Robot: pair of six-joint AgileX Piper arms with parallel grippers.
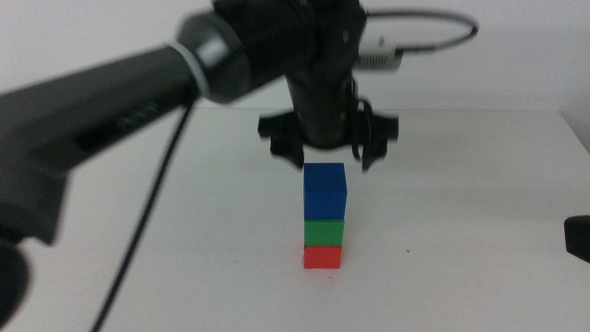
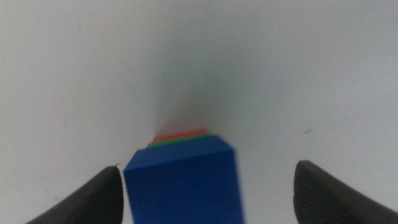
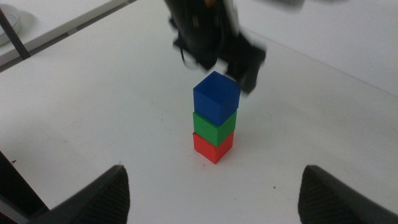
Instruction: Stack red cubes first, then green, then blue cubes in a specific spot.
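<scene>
A stack stands mid-table: red cube (image 1: 323,257) at the bottom, green cube (image 1: 324,231) on it, blue cube (image 1: 325,192) on top, edges roughly in line. The stack covers the spot on the white tabletop. My left gripper (image 1: 330,159) hangs open just above the blue cube, its jaws to either side of the cube's top. In the left wrist view the blue cube (image 2: 183,186) sits between the jaws, close to one and well clear of the other. The right wrist view shows the stack (image 3: 214,124) from a distance. My right gripper (image 3: 214,199) waits open at the table's right edge (image 1: 578,238).
The left arm's black cable (image 1: 147,221) hangs down over the table's left part. The white table's far edge (image 1: 479,111) runs behind the stack. A dark bar (image 3: 12,31) stands beyond the table edge in the right wrist view.
</scene>
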